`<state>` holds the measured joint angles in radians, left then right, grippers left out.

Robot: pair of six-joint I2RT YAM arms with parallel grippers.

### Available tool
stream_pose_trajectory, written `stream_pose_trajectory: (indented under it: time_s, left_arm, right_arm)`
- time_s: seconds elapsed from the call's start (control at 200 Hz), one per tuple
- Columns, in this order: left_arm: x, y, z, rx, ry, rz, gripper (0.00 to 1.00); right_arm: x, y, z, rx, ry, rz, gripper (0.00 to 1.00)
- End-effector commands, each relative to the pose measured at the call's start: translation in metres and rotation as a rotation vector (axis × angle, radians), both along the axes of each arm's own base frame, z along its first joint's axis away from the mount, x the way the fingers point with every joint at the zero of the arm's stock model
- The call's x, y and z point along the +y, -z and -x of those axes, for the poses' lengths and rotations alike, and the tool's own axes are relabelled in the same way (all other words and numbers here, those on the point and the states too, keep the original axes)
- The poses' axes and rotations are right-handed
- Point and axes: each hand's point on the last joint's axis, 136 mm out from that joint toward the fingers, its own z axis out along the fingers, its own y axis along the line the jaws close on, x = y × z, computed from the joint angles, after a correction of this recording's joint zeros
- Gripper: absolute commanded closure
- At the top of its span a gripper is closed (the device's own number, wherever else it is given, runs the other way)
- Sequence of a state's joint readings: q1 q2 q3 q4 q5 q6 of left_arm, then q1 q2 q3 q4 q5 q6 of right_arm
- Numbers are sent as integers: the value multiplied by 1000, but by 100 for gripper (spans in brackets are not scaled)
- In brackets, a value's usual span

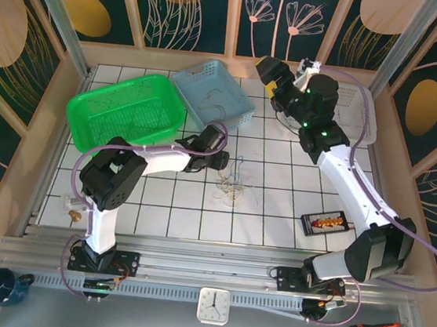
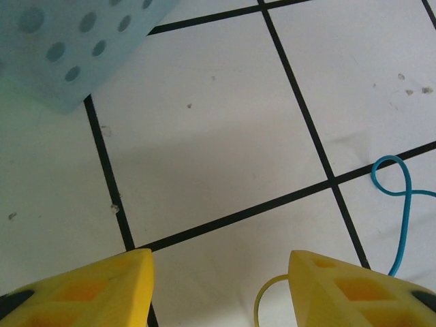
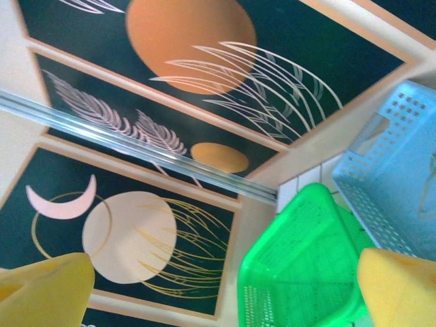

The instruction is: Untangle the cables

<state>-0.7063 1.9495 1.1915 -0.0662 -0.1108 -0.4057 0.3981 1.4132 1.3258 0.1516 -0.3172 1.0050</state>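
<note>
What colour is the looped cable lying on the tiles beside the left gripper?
The cable is blue; it shows most clearly in the left wrist view.

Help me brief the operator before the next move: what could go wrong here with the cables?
1. The left claw straddles a yellow cable; the blue cable loops outside its jaws, so a pinch here may catch only the yellow one.
2. The clump looks interlooped; tugging one strand could drag or tighten it all.
3. The right claw points at the back wall, so nothing pins the clump.
</note>
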Motion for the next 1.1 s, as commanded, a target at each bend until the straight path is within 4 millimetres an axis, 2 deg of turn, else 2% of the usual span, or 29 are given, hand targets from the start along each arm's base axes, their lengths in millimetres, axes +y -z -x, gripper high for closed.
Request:
stream_pose_trajectory:
  time_s: [0.0, 0.175, 0.35, 0.545, 0.696, 0.866, 1.096]
  left_arm:
    - [2, 7, -2, -18, 40, -91, 45]
    - [-5, 8, 2, -33, 72, -81, 44]
    - [-14, 8, 8, -44, 98, -50, 41]
    - [-7, 4, 14, -58, 70, -32, 36]
    - [2, 1, 21, -76, 54, -31, 33]
    - [5, -1, 25, -90, 71, -27, 32]
    - [-3, 2, 20, -112, 106, -30, 32]
  right_arm:
    - [0, -12, 2, -36, -21, -18, 1]
    - [4, 10, 4, -7, -52, 10, 1]
    - [-6, 40, 9, 31, -7, 100, 1]
    - [-21, 67, 21, 43, 29, 163, 1]
    - [-19, 82, 35, 21, -10, 167, 1]
    - [-15, 104, 51, 17, -72, 172, 6]
    - [-12, 149, 70, 65, -139, 216, 14]
